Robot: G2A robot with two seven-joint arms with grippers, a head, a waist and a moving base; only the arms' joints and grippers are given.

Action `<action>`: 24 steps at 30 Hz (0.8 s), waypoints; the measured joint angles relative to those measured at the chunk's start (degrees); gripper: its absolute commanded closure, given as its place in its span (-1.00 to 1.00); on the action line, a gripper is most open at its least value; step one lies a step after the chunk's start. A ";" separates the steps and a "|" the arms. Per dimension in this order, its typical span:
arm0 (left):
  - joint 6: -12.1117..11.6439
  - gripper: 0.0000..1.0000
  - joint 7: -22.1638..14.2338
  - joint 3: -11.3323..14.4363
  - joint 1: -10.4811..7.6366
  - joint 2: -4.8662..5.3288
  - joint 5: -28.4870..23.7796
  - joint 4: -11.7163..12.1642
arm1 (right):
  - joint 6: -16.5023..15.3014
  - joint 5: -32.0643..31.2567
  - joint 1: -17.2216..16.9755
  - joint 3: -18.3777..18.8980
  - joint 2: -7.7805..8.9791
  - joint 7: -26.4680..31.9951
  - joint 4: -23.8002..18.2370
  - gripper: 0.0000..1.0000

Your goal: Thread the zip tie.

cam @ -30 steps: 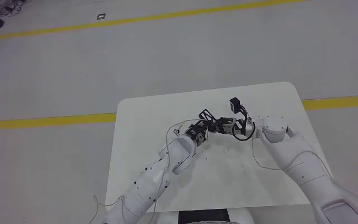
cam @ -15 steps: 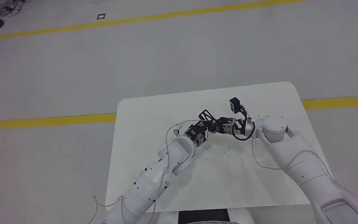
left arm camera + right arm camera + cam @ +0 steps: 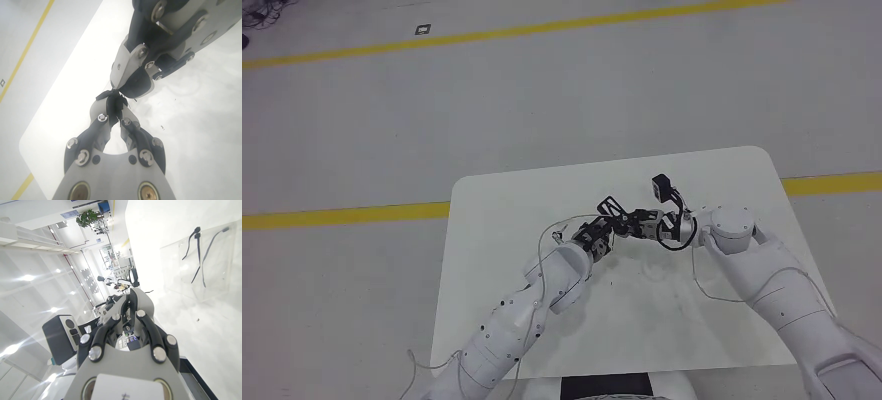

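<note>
Right wrist view: three loose ties (image 3: pixel 199 256)

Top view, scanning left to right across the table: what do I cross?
Table's left edge → left pincer → right pincer → table's right edge. The zip tie, held between both pincers, overlaps them.

White table (image 3: pixel 542 195), yellow floor line (image 3: pixel 342 215), perhaps plant (image 3: pixel 87 218)

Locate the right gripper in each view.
Top view: right gripper above the white table, tip to tip with the left gripper.
Left wrist view: the farther gripper, pinching the black zip tie.
Right wrist view: the near gripper, fingers shut.
Shared landmark: that table.
</note>
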 measured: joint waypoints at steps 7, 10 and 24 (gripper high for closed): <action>0.30 1.00 -0.19 0.12 -0.13 0.06 0.00 -0.02 | -0.34 -0.01 0.03 -0.05 0.03 -0.02 0.09 1.00; 0.54 1.00 -0.19 0.32 -0.17 0.05 0.00 0.03 | -0.55 -0.05 -0.04 -0.06 0.05 -0.07 0.14 1.00; 1.49 -1.00 -0.32 0.81 -0.55 0.12 -0.17 0.18 | -1.20 -0.37 -0.22 0.11 0.22 -0.11 -0.01 1.00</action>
